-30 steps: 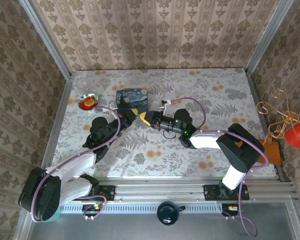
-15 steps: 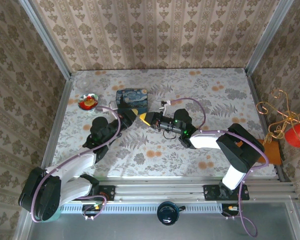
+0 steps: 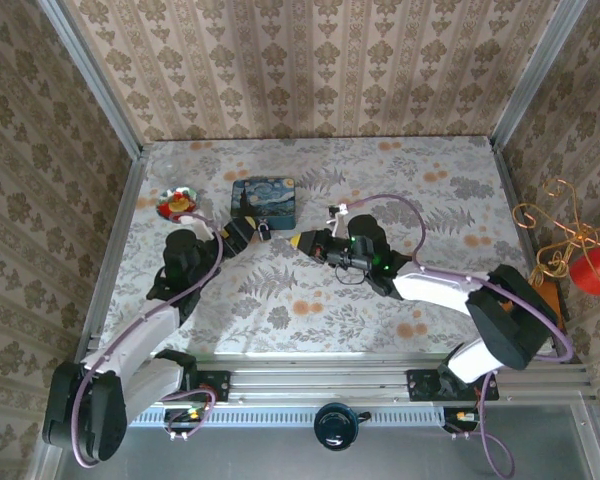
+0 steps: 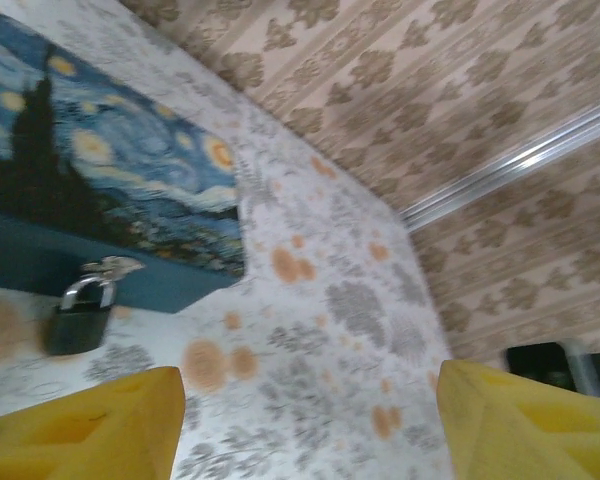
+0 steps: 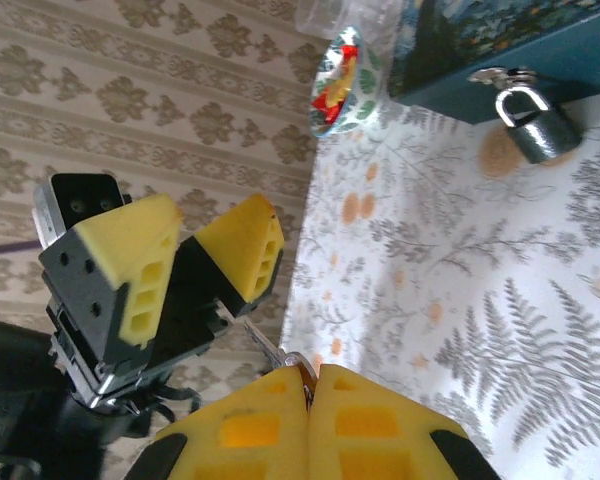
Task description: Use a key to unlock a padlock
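Observation:
The small dark padlock [image 4: 77, 322] with a silvery shackle hangs from the hasp on the front of the blue starry-night tin [image 4: 100, 180], resting on the table. From above, the padlock [image 3: 265, 231] lies between my two grippers. My left gripper [image 4: 310, 430] is open and holds nothing, just left of the padlock [image 5: 538, 130]. My right gripper [image 5: 310, 385] is shut on a thin metal key [image 5: 275, 350], whose blade sticks out toward the left gripper [image 5: 195, 260]. In the top view the left gripper [image 3: 245, 232] and the right gripper [image 3: 300, 241] stand a short way apart.
A small patterned bowl [image 3: 177, 203] with red and yellow contents sits left of the tin [image 3: 264, 197]. Patterned walls close the table on three sides. A copper wire stand with a red object [image 3: 580, 260] is in front of the right wall.
My left gripper has opened and drawn back to the left, away from the right gripper. The right gripper has closed on the key and shifted slightly right.

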